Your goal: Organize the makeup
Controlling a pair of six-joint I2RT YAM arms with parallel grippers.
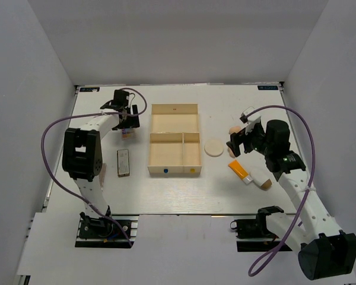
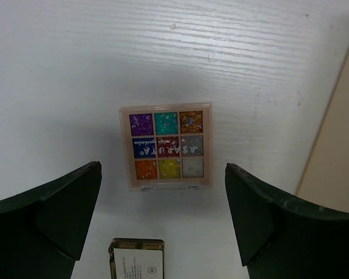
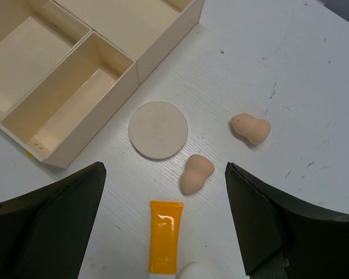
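Centre of left wrist view: glitter palette (image 2: pixel 165 146) lies flat on the table (image 2: pixel 75 70), w/ a grey-brown palette (image 2: pixel 136 258) at the bottom edge; left gripper (image 2: pixel 163 168) hangs over it, jaws wide, empty. Right wrist view: round pad (image 3: pixel 158 129) mid-frame, lower sponge (image 3: pixel 196 174) just beside it, right sponge (image 3: pixel 251 128) apart, orange tube (image 3: pixel 165 235) below; right gripper (image 3: pixel 166 168) likewise spread, nothing held. Risks, prob.: palette so thin that fingers scrape the table or skid it toward the tray (image 2: pixel 337 145); egg-shaped sponge may squirt from a pinch; pad or tube could get nudged.
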